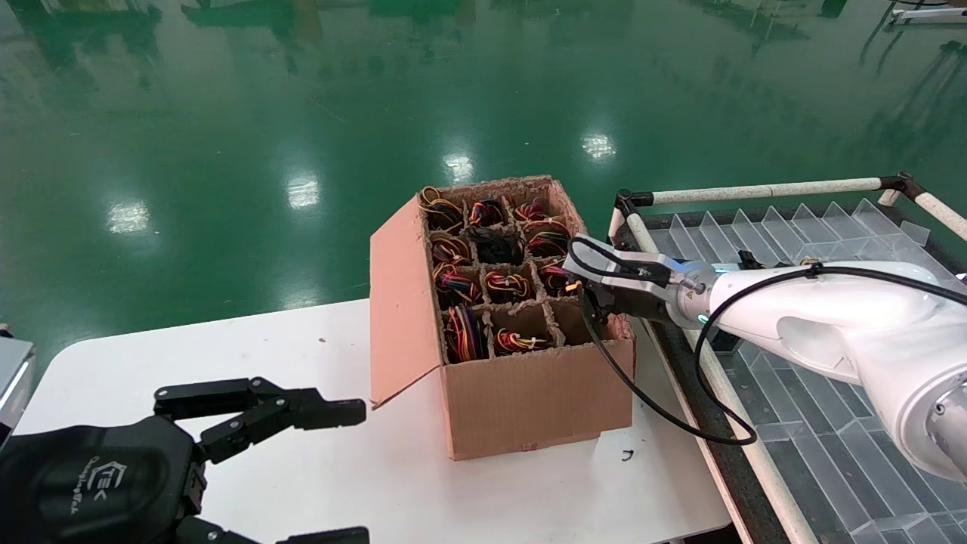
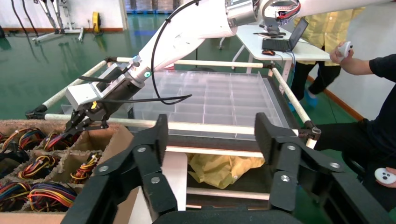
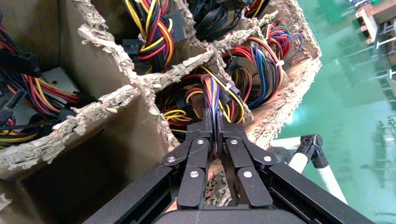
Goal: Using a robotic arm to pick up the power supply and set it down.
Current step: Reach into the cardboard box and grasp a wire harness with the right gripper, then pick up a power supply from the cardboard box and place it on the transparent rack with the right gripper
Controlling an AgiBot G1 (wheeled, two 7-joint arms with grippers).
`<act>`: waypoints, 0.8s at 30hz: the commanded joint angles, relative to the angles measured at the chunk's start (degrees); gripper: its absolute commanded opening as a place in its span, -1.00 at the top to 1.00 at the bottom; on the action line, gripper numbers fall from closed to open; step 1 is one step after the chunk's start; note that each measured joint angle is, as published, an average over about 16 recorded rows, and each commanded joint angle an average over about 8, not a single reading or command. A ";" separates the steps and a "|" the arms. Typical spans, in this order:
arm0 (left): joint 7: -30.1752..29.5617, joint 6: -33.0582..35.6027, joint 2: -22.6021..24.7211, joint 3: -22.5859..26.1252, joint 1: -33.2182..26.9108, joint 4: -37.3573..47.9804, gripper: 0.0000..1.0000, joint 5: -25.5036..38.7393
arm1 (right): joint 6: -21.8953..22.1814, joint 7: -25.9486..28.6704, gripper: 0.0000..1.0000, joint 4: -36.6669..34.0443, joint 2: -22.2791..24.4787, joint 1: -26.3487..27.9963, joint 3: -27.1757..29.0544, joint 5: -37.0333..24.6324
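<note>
An open cardboard box (image 1: 529, 400) with paper dividers holds several power supplies, mostly showing as wire bundles. My right gripper (image 1: 585, 291) reaches over the box's right wall into a right-column cell. In the right wrist view the right gripper (image 3: 216, 123) is shut on a strand of red, blue and yellow wires of the power supply (image 3: 212, 95); its metal body is hidden down in the cell. The left gripper (image 1: 359, 474) hangs open and empty over the table's near left, and the left wrist view shows the same open gripper (image 2: 211, 126).
The box stands on a white table (image 1: 302, 468). A clear divided tray (image 1: 793, 242) in a white-tube frame lies to the right. The front right cell (image 1: 574, 321) shows no wires. A person (image 2: 369, 116) sits beyond the tray.
</note>
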 commanded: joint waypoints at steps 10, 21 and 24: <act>0.01 -0.01 -0.01 0.03 -0.01 0.00 -1.00 -0.02 | -1.13 -0.15 1.00 -0.16 0.69 1.52 0.91 1.46; 0.03 -0.02 -0.02 0.05 -0.01 0.00 -1.00 -0.03 | -5.07 -0.82 1.00 -0.12 2.17 5.43 1.98 3.06; 0.03 -0.02 -0.02 0.06 -0.01 0.00 -1.00 -0.04 | -7.14 -0.96 1.00 -0.03 2.87 6.83 2.29 3.52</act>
